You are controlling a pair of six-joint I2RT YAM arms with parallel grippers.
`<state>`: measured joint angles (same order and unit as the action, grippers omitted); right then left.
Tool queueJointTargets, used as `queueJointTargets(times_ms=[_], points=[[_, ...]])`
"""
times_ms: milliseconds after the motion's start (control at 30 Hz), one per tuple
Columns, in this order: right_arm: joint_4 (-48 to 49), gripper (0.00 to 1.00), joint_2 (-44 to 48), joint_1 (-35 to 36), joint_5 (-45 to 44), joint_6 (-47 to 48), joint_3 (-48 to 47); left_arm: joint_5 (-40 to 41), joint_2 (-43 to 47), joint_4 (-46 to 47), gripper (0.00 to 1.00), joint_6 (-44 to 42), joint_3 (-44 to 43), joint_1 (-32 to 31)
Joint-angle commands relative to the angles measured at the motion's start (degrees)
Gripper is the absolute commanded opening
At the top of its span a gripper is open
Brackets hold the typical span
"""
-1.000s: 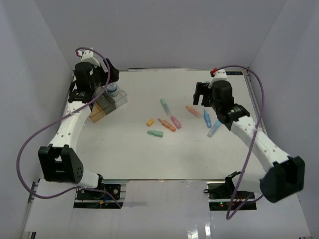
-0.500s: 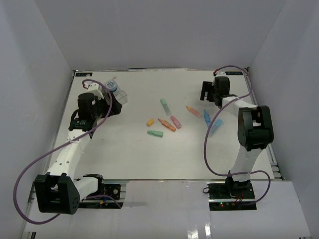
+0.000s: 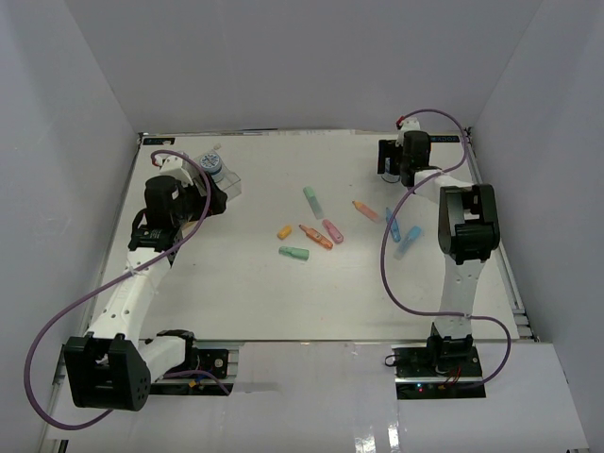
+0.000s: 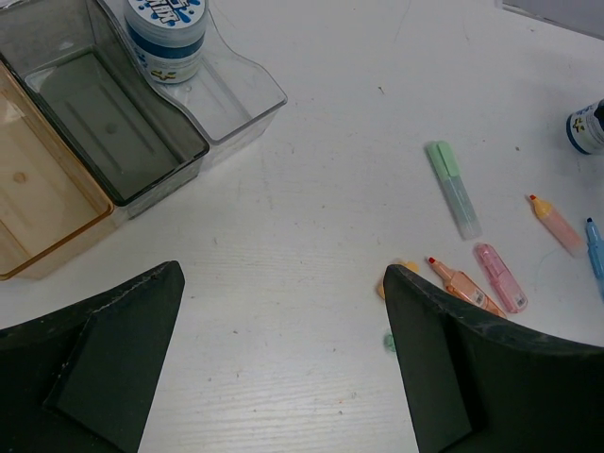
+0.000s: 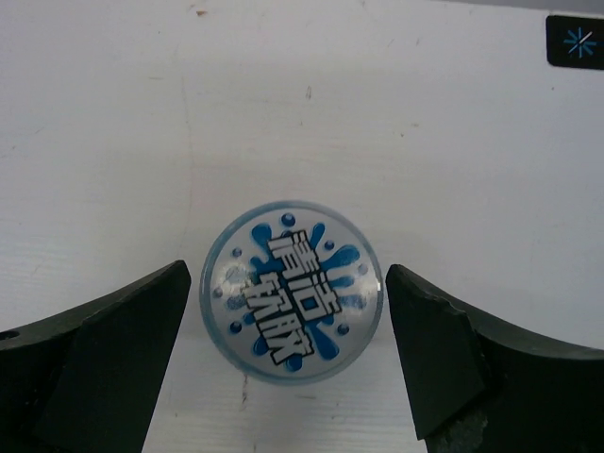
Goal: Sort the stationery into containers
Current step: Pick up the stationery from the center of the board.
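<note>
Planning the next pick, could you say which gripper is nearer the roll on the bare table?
Right: the right gripper brackets the roll; the left gripper hovers by the bins.

The counter point(image 3: 245, 293) is topped in matt white, and faint scuffs and small dark specks are seen on it in the wrist views. It is enclosed on three sides by plain pale panels, slightly lilac in tint: a back wall point(image 3: 302, 57), a left wall point(image 3: 57, 189) and a right wall point(image 3: 557, 170). A metal rail point(image 3: 311, 345) is fitted along the near edge, and a side rail point(image 3: 511, 283) is run down the right edge. In front, soft reflections are shown on a glossy white ledge point(image 3: 311, 415). The scene is lit evenly, and only weak shadows are cast. A black square point(image 5: 574, 41) with a blue-white star mark is seen in the right wrist view.
</note>
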<state>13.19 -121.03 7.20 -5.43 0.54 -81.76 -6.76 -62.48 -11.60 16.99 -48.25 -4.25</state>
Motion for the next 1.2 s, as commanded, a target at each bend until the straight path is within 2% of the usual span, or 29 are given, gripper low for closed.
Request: queueJointTargets(times_ms=[0, 133, 233, 433, 467, 567, 633, 833, 967, 1167], points=[[1.58, 0.91, -2.36, -0.61, 0.24, 2.54, -5.33, 0.70, 0.43, 0.35, 0.98, -0.29, 0.17, -0.06], [-0.36, 0.99, -4.03, -0.52, 0.51, 3.16, -7.80, 0.35, 0.16, 0.35, 0.98, -0.29, 0.09, -0.06], [-0.53, 0.85, -4.12, -0.61, 1.39, 3.59, -7.98, 0.70, 0.16, 0.26, 0.98, -0.38, 0.09, -0.14], [-2.82, 0.65, -3.77, -0.61, 3.32, 4.56, -8.60, 0.35, 0.34, 0.17, 0.98, -0.29, 0.00, -0.06], [-2.91, 0.58, -3.42, -0.52, 3.58, 4.91, -8.33, 0.44, 0.34, 0.17, 0.98, -0.21, 0.08, -0.14], [-2.99, 0.42, -0.88, 0.35, 4.82, 6.75, -7.37, 0.35, 0.60, 0.26, 0.98, -0.29, 0.00, -0.06], [-3.52, 0.37, 2.19, 2.01, 7.10, 8.59, -6.75, 0.35, 0.86, 0.26, 0.98, -0.21, -0.09, -0.06], [-3.79, 0.35, 13.44, 8.87, 14.82, 10.63, -0.34, 0.52, 1.48, 0.17, 0.98, -0.47, 0.00, -0.14], [-3.96, 0.37, 19.33, 19.22, 18.34, 12.20, 4.23, 0.61, 1.74, 0.17, 0.98, -0.47, 0.09, -0.14], [-5.54, 0.41, 20.14, 33.81, 19.85, 14.14, 7.92, 0.79, 2.10, 0.26, 0.98, -0.82, 0.17, -0.06]])
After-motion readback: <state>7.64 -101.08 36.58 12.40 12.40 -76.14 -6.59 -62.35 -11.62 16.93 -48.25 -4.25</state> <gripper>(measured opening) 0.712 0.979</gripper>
